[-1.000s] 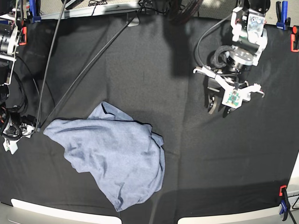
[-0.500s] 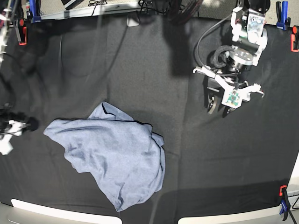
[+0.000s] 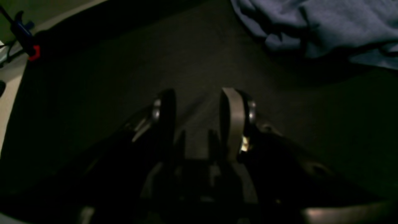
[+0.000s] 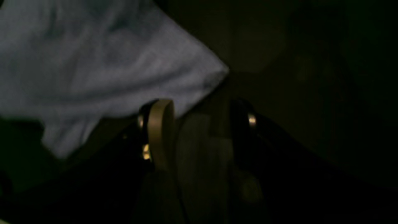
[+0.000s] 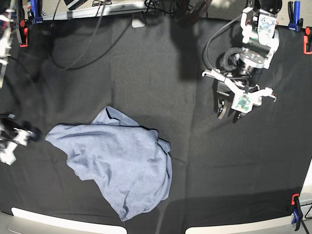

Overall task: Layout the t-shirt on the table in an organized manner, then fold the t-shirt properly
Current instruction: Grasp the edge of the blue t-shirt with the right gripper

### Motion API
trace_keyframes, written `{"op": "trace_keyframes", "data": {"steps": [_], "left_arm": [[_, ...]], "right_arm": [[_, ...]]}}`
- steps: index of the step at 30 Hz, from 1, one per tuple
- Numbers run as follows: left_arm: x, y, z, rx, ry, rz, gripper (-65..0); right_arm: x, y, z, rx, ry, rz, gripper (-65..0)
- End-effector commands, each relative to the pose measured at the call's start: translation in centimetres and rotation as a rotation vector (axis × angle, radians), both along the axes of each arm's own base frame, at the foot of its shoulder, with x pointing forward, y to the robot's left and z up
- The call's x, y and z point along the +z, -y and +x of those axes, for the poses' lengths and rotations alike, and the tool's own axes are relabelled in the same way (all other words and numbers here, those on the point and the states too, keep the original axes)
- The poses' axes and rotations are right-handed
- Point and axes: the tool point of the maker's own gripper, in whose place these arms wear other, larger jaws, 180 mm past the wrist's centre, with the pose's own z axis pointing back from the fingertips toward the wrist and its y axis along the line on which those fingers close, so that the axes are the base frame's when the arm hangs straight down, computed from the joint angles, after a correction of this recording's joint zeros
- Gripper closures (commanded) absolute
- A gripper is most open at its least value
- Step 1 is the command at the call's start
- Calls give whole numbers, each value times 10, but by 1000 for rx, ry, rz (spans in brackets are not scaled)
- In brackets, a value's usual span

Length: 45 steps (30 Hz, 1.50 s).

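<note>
Crumpled t-shirt on the table, no readable lettering; both arms' fingers parted, empty.

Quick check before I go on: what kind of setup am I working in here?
Most likely a robotics lab bench: a table draped in wrinkled black cloth, red and blue clamps at its edges, loose cables across the far side, and a crumpled blue-grey t-shirt.

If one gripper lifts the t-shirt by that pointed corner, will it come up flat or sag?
Probably sag: the t-shirt lies crumpled in soft folds on the table, so it looks floppy. It seems thin and light. Pushed, it would likely bunch rather than slide, since the black cloth looks wrinkled too.
</note>
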Motion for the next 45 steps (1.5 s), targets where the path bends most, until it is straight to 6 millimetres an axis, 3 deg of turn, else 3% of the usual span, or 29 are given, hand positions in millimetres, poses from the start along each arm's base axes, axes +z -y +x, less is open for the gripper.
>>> {"op": "trace_keyframes", "data": {"steps": [1, 5, 14, 24, 32, 40, 45], "left_arm": [[14, 1, 4, -7, 50, -4, -215], [14, 1, 4, -7, 51, -4, -215], [14, 1, 4, -7, 51, -4, -215], [14, 1, 4, -7, 51, -4, -215], [14, 1, 4, -7, 51, -4, -215], [14, 1, 4, -7, 51, -4, -215], [14, 1, 4, -7, 50, -4, -215]], "right_arm": [[22, 20, 12, -52, 56, -48, -271], [12, 31, 13, -133, 29, -121, -271], [4, 15, 23, -158, 57, -84, -271], [-32, -5, 29, -255, 20, 8, -271], [-34, -13, 41, -246, 64, -19, -265], [-46, -20, 41, -186, 47, -129, -92], [-44, -28, 49, -182, 81, -119, 0]]}}
